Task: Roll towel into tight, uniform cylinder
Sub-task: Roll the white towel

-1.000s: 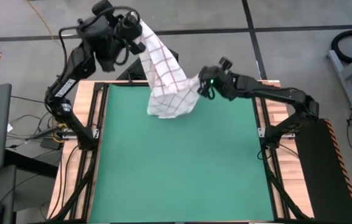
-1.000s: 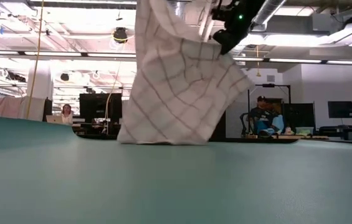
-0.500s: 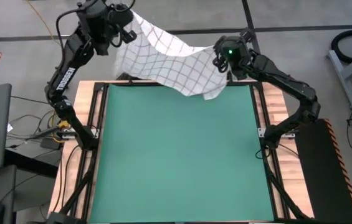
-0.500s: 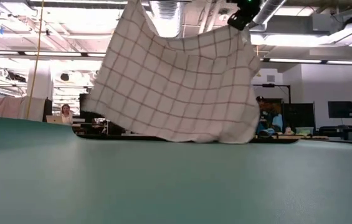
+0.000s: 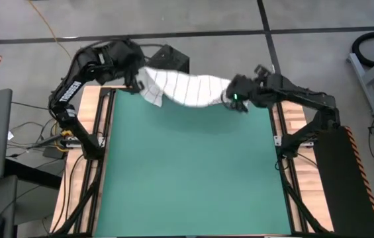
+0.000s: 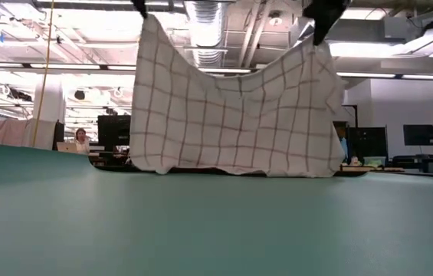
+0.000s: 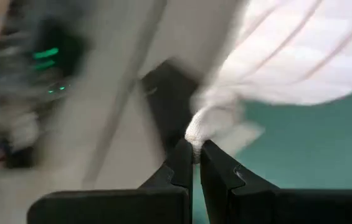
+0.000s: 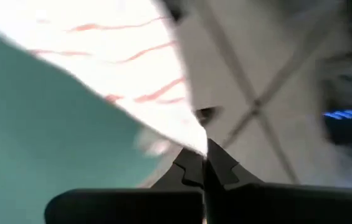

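The towel point(image 5: 187, 89), white with a grid of thin red lines, hangs spread as a sheet over the far edge of the green mat point(image 5: 187, 172). In the low view the towel point(image 6: 235, 115) sags between its two upper corners, and its lower edge point(image 6: 231, 170) reaches down to the mat's far edge; whether it touches there I cannot tell. My left gripper point(image 7: 195, 155) is shut on the left upper corner at the far left. My right gripper point(image 8: 205, 158) is shut on the right upper corner at the far right. My left gripper pinches a bunched upper corner of the towel point(image 7: 195, 132) between its two fingers, slanting down at it from the far left. The cloth hangs below and away from the fingers toward the other arm. One layer or several, I cannot tell. My right gripper pinches the towel's other upper corner point(image 8: 195, 142) between its two fingers, slanting down from the table's far right. The cloth runs from the fingers toward the left arm, its top edge sagging a little between the two holds.
The green mat point(image 6: 201, 222) covers the table top within a black frame point(image 5: 104, 132). A dark box point(image 5: 170, 59) stands on the floor beyond the far edge. People sit at desks in the room behind point(image 6: 82, 139).
My two grippers have drawn apart along the far edge: the left has sunk and tipped downward, the right has gone toward the table's right edge. The towel, hanging bunched from the left gripper a second ago, has spread out into a wide sheet between them.
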You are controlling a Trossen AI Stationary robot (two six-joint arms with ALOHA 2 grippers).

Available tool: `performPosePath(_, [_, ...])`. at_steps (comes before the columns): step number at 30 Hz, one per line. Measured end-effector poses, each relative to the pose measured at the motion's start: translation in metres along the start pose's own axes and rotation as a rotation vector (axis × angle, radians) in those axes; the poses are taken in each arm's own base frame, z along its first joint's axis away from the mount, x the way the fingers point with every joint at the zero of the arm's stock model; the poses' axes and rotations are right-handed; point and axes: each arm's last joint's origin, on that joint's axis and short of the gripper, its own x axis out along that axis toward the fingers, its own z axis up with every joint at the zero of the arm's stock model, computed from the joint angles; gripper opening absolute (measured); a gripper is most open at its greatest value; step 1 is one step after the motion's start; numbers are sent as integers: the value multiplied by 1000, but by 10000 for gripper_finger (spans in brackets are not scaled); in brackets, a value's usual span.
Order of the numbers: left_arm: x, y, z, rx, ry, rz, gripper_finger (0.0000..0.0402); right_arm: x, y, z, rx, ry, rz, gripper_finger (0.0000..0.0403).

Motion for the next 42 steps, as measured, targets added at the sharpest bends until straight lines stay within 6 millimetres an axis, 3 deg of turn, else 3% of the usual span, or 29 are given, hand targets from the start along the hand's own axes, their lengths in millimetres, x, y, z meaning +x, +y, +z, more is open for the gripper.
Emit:
performPosePath(5, [-38,-19,-9,-17,-172,-428,0,-32,31,-13,-124,-34,287,7])
performPosePath(8, [-47,-24,-11,8,-201,-442,0,-44,36,-16,-162,-107,234,7])
performPosePath(11, [-48,-18,-7,49,-249,-264,0,-41,24,-14,-131,-172,-13,7])
performPosePath(16, [-32,19,2,124,-205,188,0,-14,-19,-2,-121,-116,-365,7])
performPosePath(23, [18,88,28,173,-318,498,0,34,-109,38,-120,13,-672,7])
performPosePath(27, [26,120,34,204,-340,710,0,20,-166,53,-35,-101,-891,7])
performPosePath(30, [26,130,32,216,-336,770,0,2,-183,57,-27,-147,-1025,7])
performPosePath(33, [21,131,29,192,-332,772,0,-10,-181,53,-6,-110,-1035,7])
performPosePath(36, [14,128,22,192,-306,729,0,-18,-166,45,39,-99,-954,7])
performPosePath(39, [10,116,12,183,-259,612,0,-17,-141,33,74,-129,-821,7])
performPosePath(42, [15,97,-3,133,-212,360,0,-10,-109,15,144,-158,-651,7])
